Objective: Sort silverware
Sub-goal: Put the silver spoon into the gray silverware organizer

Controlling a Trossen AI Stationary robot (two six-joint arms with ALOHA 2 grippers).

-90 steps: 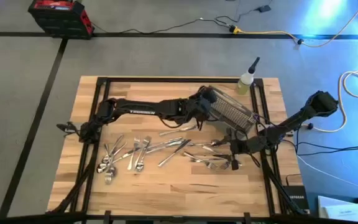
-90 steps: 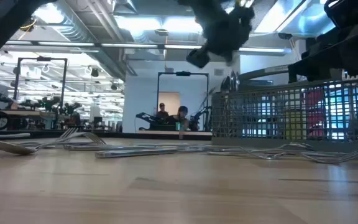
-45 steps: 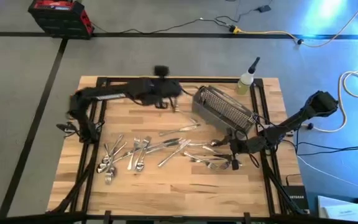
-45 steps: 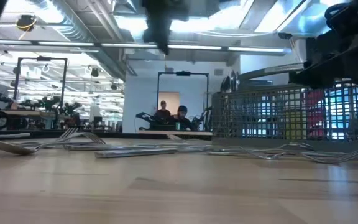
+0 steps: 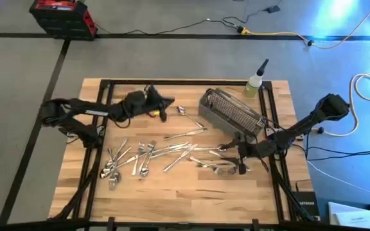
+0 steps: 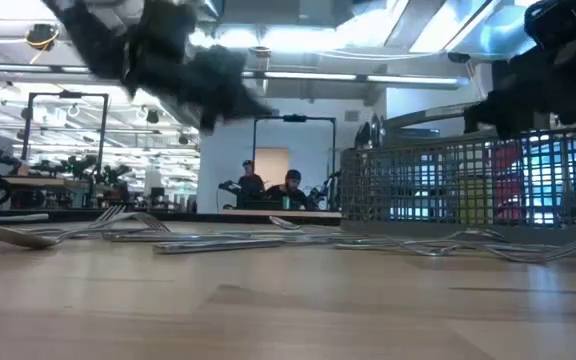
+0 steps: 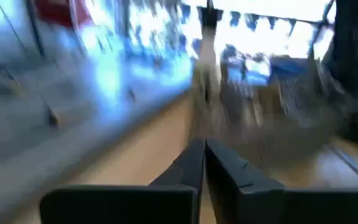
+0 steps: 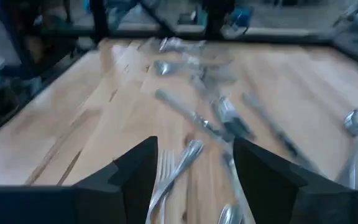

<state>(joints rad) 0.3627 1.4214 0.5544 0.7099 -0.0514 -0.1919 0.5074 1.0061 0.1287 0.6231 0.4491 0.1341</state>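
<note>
My right gripper (image 5: 231, 156), fingers apart, hovers over the nearest fork (image 8: 174, 167), lengthwise between them; left gripper (image 5: 162, 106), closed, sits farther.

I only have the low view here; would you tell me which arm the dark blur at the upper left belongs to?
Observer: It is the left arm. From above, the left gripper is over the table's far side, apart from the mesh basket.
Operator: Is it carrying anything?
Observer: Its wrist view shows its fingers shut together, with nothing visible between them.
Operator: And the right one?
Observer: The right gripper is open, low over a fork among the silverware.
</note>
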